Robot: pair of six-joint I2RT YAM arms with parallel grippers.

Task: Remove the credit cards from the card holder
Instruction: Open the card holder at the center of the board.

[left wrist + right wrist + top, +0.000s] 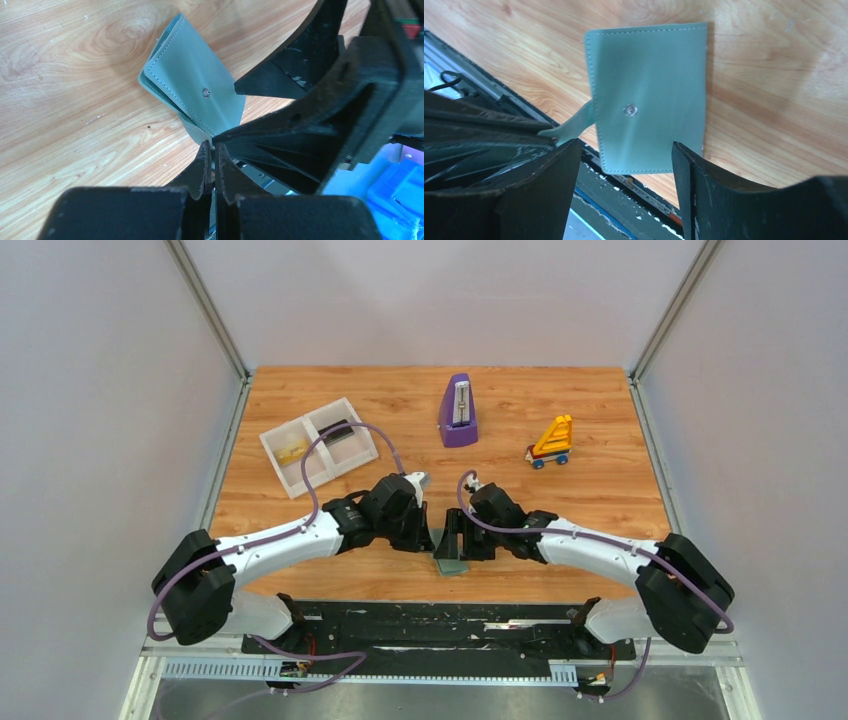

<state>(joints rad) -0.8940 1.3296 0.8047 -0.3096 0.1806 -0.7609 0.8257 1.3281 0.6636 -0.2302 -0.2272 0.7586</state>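
Though the white tray (303, 417) at ten o'clock already shows a yellowish-gold card (292, 452) and a dark card (338, 433), one per compartment, the action is down at six o'clock on the table (560, 390). Left gripper (212, 152) is narrow, fingers nipped onto the strap tab (576, 122) of the card holder (659, 90), which is folded, snap side up, close to the near edge; flat or slightly lifted, I cannot tell. Right gripper (625, 145) hangs spread wide, a finger either side of the holder. Danger, I'd say: a tug could slip that thin tab free or drag the holder off the edge, and these crowded fingers could knock together. Purple metronome (458, 412) at twelve and toy (551, 443) at two sit well apart.
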